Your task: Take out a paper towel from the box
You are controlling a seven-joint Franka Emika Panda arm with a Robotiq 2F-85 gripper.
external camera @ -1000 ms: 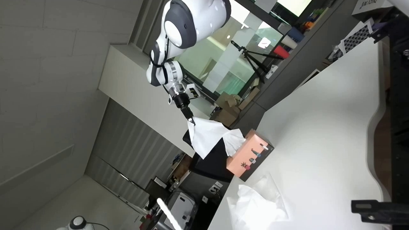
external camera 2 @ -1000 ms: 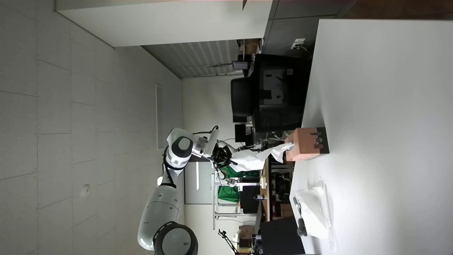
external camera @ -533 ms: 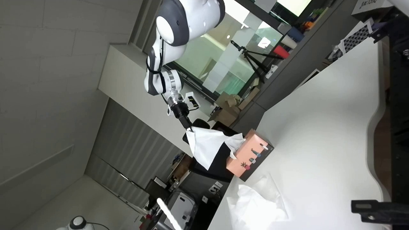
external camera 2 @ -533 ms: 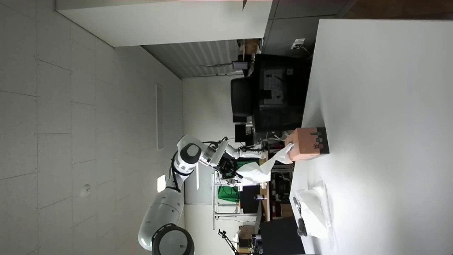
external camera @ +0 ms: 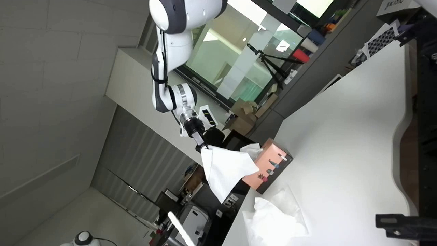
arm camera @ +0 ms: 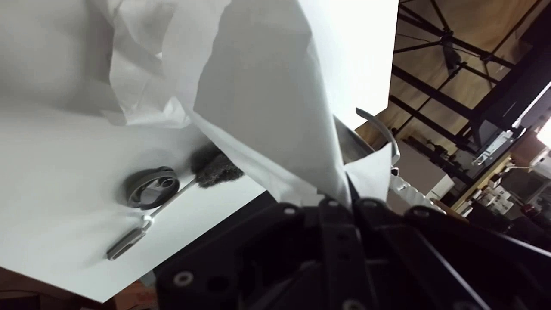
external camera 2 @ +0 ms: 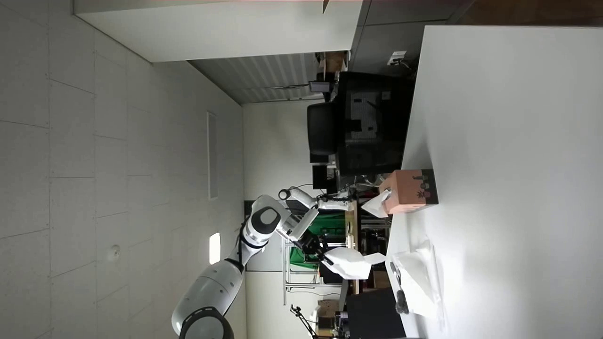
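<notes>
My gripper [external camera: 205, 147] is shut on the white paper towel [external camera: 227, 171], which hangs from the fingertips. In an exterior view, the gripper [external camera 2: 326, 260] and the hanging paper towel [external camera 2: 349, 263] are clearly apart from the salmon-pink box [external camera 2: 406, 190]. The box [external camera: 266, 165] stands on the table, and another white sheet [external camera 2: 377, 205] sticks out of its slot. In the wrist view, the paper towel [arm camera: 267, 90] runs out between the nearly closed fingers [arm camera: 346, 200] and covers much of the picture. The box is not recognisable there.
A crumpled white sheet or bag [external camera: 275, 220] lies on the white table [external camera: 341, 147] beside the box. A small dark brush [arm camera: 219, 170] and a grey ring [arm camera: 153, 188] lie near the table edge. A black chair [external camera 2: 372, 122] stands behind the table.
The gripper has moved sideways from the box towards the crumpled white heap, carrying the paper towel. The towel, stretched to the box slot before, is now free, with another sheet left in the slot.
</notes>
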